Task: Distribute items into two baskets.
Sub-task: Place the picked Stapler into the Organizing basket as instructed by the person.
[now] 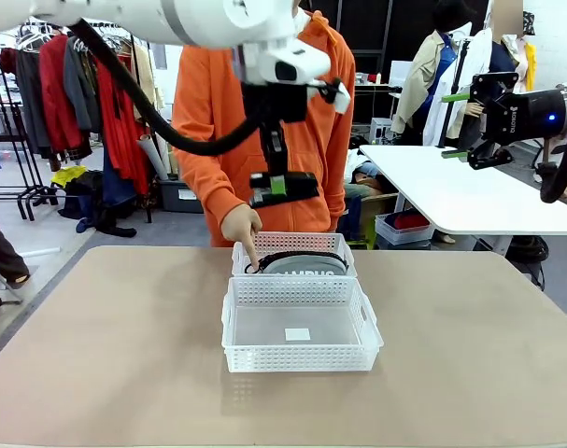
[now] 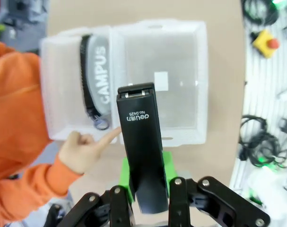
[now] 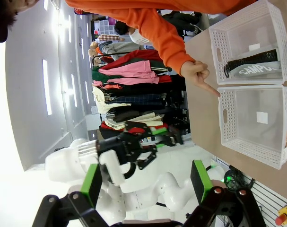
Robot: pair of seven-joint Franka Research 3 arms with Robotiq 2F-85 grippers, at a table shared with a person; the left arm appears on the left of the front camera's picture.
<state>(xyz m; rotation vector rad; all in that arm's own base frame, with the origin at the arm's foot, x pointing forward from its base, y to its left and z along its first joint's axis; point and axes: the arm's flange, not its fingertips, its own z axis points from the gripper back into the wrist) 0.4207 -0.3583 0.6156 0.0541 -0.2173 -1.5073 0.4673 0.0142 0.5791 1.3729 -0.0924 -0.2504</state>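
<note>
Left hand (image 1: 283, 186): clamped on the black stapler (image 2: 142, 142), held above the baskets; its wrist view alone shows the stapler's printed top, nose at 12 o'clock over the near basket (image 2: 181, 80). Right hand (image 3: 145, 182): fingers spread wide, holding nothing, raised at 2 o'clock off the desk (image 1: 96, 355). Far basket (image 1: 292, 245): holds the grey CAMPUS pouch (image 3: 254, 68), lettering partly visible in front view; person's finger (image 1: 248, 254) touches its rim.
</note>
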